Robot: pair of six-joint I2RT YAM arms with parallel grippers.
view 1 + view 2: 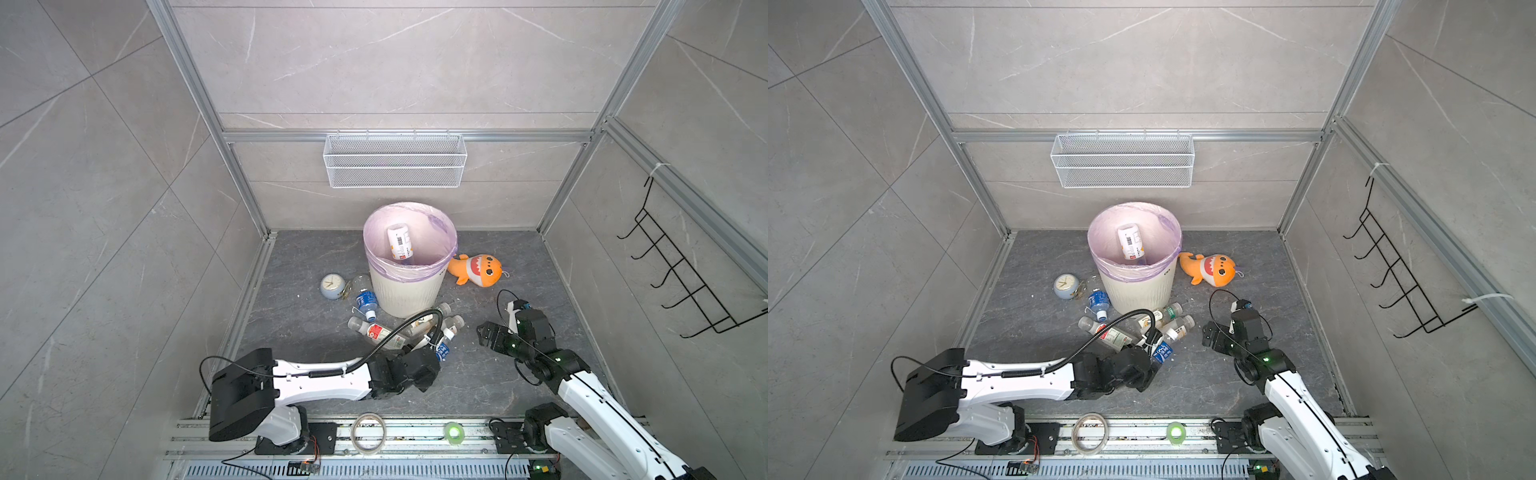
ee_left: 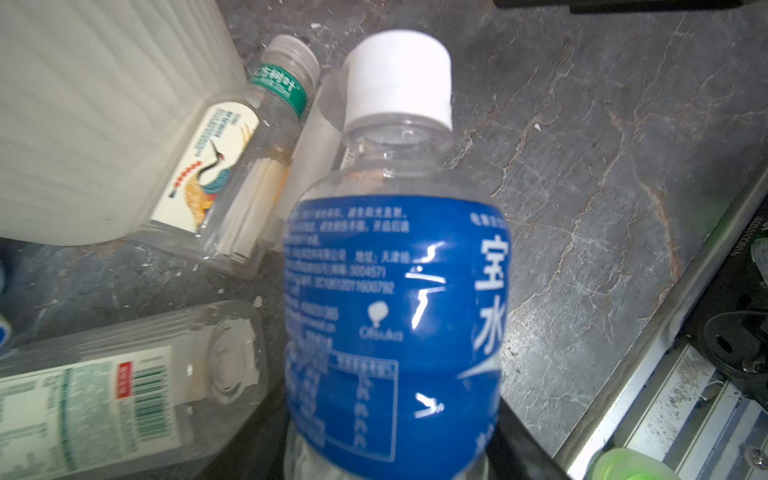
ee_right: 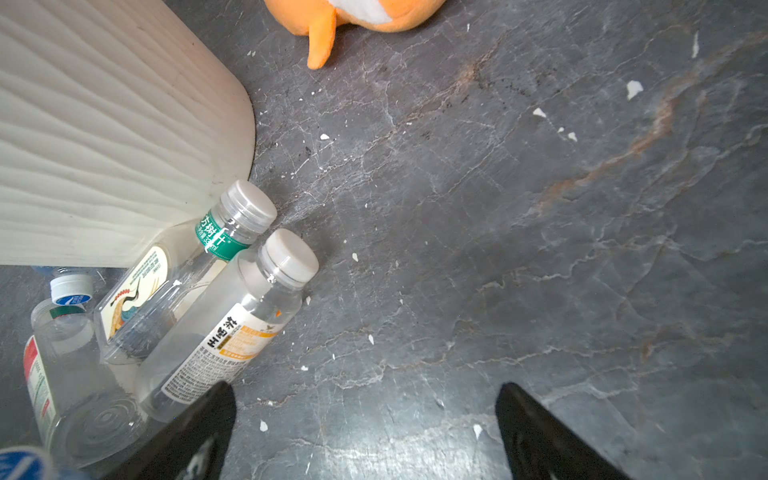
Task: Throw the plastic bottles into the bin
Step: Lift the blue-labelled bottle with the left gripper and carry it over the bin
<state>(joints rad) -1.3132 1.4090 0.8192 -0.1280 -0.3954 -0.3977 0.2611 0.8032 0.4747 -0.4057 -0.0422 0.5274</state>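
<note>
L pincer (image 1: 434,356) clamped on blue-label bottle (image 2: 390,291), prob. to carry it to bin (image 1: 405,293); R pincer (image 3: 365,432) apart, empty, hovers beside other bottles (image 3: 216,332).

bright, even overhead light, soft shadows, bowed wide-angle edges (glare streaks on the blurred blue-labelled bottle (image 2: 390,311))

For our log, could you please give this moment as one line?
left gripper: shut on blue bottle; right gripper: open; bin: white bottle inside
</note>
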